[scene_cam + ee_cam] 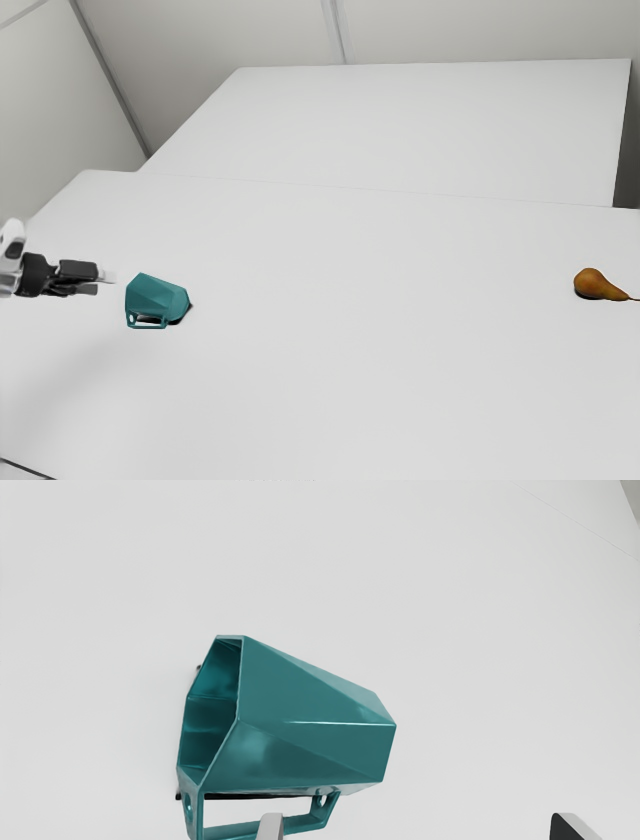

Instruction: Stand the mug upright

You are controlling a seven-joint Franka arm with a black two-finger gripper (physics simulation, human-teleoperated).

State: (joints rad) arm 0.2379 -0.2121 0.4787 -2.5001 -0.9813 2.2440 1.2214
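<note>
Clock bearings per exterior view, twelve at its top.
- Mug (160, 296): on its side on table (350, 370); mouth toward nine, handle (148, 327) toward six.
- Gripper (102, 283): near mug, off its mouth end, at nine to ten o'clock; jaws wide apart.
- Pear (596, 285): at three o'clock from mug, well apart.

The table (360, 370) is big, flat and white. A blue-green mug (158, 296) lies on its side on it, near the exterior view's left. Its sides have flat bits and sharp folds, and the wrist view looks into its open end. Its handle (227, 830) sticks out from one side. A brown pear (597, 285) lies well apart from it, near the exterior view's right.
</note>
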